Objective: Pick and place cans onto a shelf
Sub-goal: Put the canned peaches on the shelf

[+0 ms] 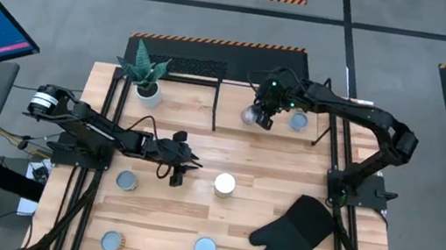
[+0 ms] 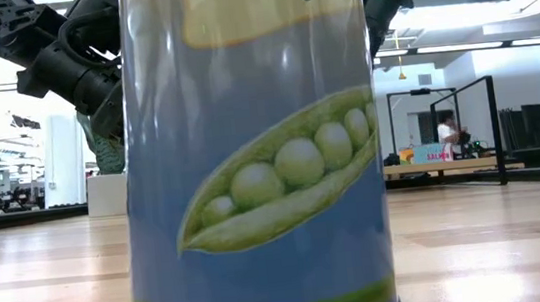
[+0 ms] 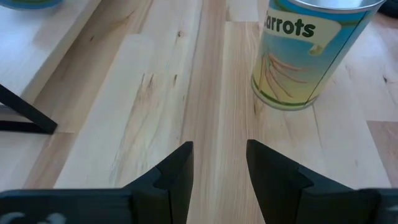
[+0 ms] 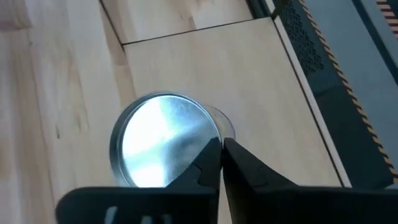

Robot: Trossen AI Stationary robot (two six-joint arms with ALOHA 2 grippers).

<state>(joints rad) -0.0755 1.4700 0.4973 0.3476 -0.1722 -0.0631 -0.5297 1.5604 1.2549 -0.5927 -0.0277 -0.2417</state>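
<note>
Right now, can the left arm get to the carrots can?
Probably yes. The left tool stands open just above the table, and the carrots can sits upright a little ahead and off to one side, with only bare wood between them.

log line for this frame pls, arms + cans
right gripper: over shelf, fingers nearly closed beside silver-topped can, not gripping | left gripper: open, empty, facing carrots can | second can on shelf
</note>
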